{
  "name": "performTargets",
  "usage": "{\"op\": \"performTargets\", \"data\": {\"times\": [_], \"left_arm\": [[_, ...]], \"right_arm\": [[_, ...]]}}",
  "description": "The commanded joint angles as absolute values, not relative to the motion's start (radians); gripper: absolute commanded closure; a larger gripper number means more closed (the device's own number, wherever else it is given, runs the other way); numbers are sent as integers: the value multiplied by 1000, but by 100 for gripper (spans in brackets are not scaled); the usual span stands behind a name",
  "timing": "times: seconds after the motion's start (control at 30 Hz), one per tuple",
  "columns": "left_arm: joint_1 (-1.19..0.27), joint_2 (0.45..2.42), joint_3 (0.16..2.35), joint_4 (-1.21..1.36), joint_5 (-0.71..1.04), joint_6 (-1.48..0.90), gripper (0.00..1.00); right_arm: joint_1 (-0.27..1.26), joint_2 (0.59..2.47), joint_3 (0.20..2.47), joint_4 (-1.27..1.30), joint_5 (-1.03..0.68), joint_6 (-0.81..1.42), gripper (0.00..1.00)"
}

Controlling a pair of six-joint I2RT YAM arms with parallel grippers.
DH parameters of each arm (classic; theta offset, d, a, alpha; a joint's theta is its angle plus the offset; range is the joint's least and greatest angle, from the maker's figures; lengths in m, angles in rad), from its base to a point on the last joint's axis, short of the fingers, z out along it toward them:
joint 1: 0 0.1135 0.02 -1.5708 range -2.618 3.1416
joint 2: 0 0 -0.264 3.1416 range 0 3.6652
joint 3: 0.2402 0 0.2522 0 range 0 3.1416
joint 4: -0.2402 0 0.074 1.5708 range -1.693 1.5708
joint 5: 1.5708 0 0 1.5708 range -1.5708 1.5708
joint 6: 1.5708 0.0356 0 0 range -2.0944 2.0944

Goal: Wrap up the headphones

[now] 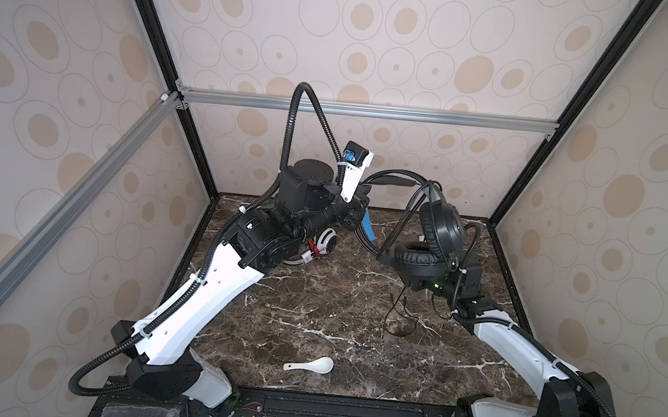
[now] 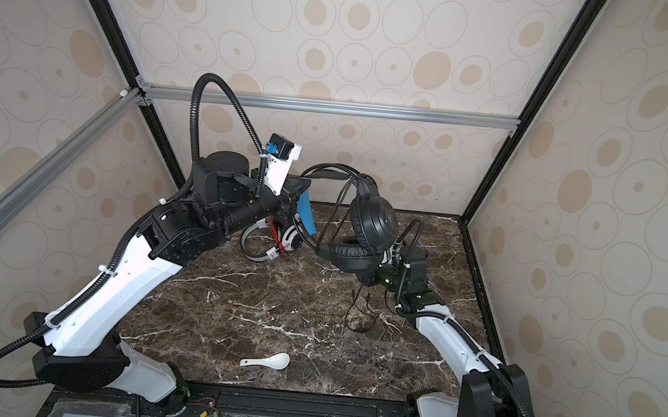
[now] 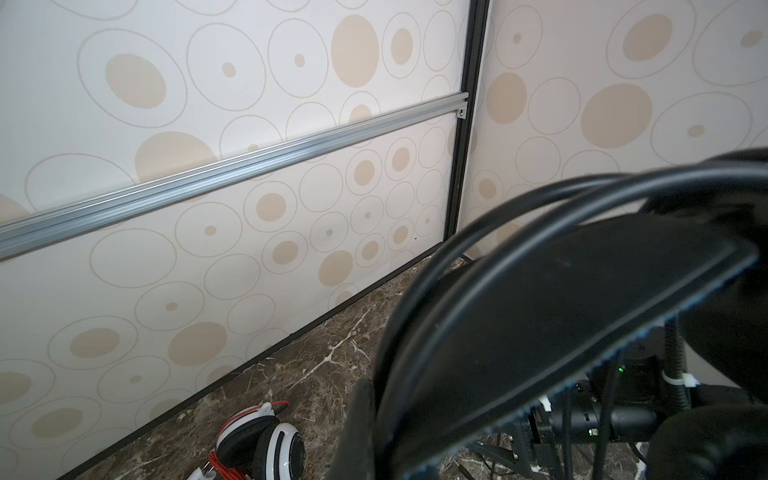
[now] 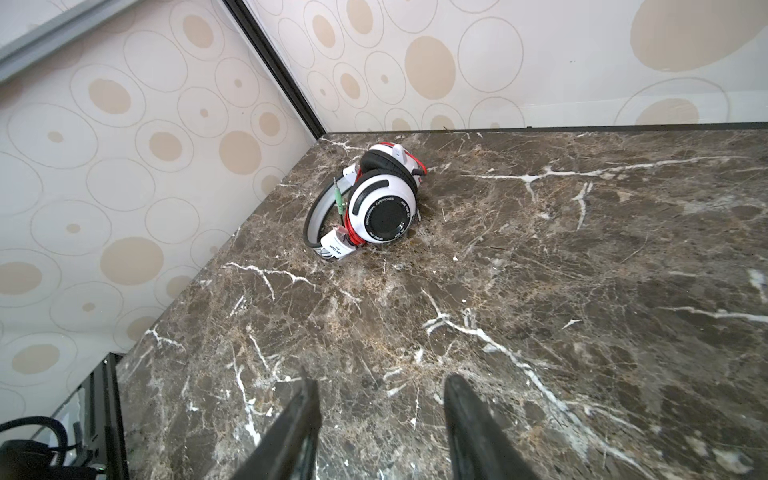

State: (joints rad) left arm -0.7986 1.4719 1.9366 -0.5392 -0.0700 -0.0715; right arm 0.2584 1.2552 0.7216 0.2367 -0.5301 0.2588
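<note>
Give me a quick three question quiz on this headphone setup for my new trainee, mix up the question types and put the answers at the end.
1. True or false: the white headphones lie on the table, untouched.
2. The left gripper is shut on: A the white headphones, B the black headphones, C nothing.
3. What small white thing lies alone near the table's front edge?

Key: 1 true. 2 B. 3 the spoon.
</note>
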Motion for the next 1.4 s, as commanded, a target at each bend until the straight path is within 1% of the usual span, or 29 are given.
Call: {"op": "performTargets", "data": {"times": [0.0, 0.1, 0.27, 0.3, 0.4, 0.6, 0.8, 1.03, 1.23, 1.37], "left_arm": [[-802, 1472, 2008, -425, -79, -141, 100], [-802, 1502, 2053, -460, -119, -154, 100], [-801, 1519, 2069, -447, -130, -181, 100], [-801, 1520, 2069, -439, -127, -188, 100], [-799, 1530, 2074, -424, -127, -214, 100], [-796, 1568, 2100, -405, -203, -299, 100], [-786, 1609, 2119, -365, -244, -372, 100], [-765, 1646, 2118, -337, -240, -460, 100], [-743, 1632, 2054, -275, -209, -539, 100], [-736, 1617, 2010, -230, -177, -572, 100]], "right_arm": [[256, 1272, 697, 294, -532, 288, 59], [256, 1286, 687, 309, -538, 304, 73], [256, 1309, 681, 294, -529, 305, 91], [257, 1312, 682, 283, -527, 302, 95], [257, 1314, 686, 256, -511, 295, 100], [275, 1285, 694, 170, -434, 242, 100], [355, 1243, 689, 111, -355, 201, 100], [434, 1215, 679, 73, -274, 192, 100], [507, 1203, 665, 64, -212, 202, 100], [554, 1229, 670, 48, -153, 219, 100]]}}
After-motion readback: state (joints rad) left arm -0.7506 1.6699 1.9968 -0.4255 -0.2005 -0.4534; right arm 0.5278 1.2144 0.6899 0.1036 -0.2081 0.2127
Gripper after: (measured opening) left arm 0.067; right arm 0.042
